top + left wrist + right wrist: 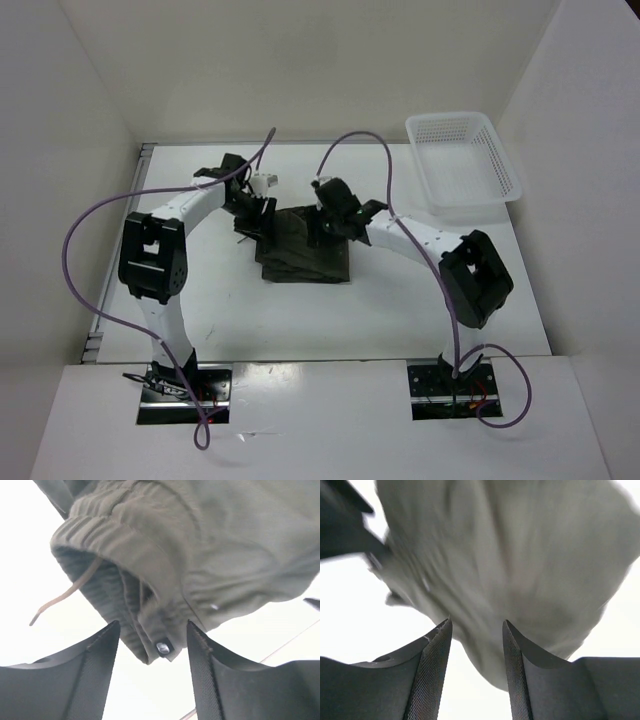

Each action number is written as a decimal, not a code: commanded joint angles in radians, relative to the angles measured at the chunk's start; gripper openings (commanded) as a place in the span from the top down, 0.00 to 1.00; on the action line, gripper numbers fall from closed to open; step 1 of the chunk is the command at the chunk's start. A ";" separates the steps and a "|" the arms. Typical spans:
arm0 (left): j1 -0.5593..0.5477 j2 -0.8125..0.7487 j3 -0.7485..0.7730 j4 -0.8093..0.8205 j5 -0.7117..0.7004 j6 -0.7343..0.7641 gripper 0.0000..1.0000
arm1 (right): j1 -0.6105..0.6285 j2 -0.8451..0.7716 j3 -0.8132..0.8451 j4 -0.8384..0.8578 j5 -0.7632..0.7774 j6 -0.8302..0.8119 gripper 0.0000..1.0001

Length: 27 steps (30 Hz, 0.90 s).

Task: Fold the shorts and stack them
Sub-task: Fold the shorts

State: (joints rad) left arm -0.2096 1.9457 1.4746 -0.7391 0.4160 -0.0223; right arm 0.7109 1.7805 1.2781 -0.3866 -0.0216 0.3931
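Shorts (305, 252): folded, table (400, 310) middle.
Left claw (153, 627): open; its camera shows drawstring (65, 597).
Right claw (476, 625): open; its camera blurry.

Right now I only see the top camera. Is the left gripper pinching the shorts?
Observer: No. The left wrist view shows the left gripper open, with the waistband of the shorts right at its jaws.
Operator: Is the string tucked in?
Observer: No, the drawstring dangles out of the waistband.
Operator: And the other gripper?
Observer: The right gripper is open too, with the shorts, blurred there, right in front of it.
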 commanded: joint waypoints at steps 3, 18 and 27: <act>0.006 -0.091 0.061 -0.132 0.102 0.022 0.36 | -0.126 0.058 0.242 0.000 -0.008 -0.135 0.47; -0.045 -0.051 -0.094 -0.046 0.021 0.022 0.29 | -0.166 0.367 0.440 -0.067 -0.047 -0.342 0.50; -0.054 -0.031 -0.134 -0.028 0.064 0.022 0.59 | -0.166 0.387 0.408 -0.058 -0.081 -0.352 0.52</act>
State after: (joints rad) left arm -0.2569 1.8973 1.3647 -0.7795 0.4473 -0.0097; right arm 0.5385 2.1597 1.6867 -0.4576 -0.0742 0.0586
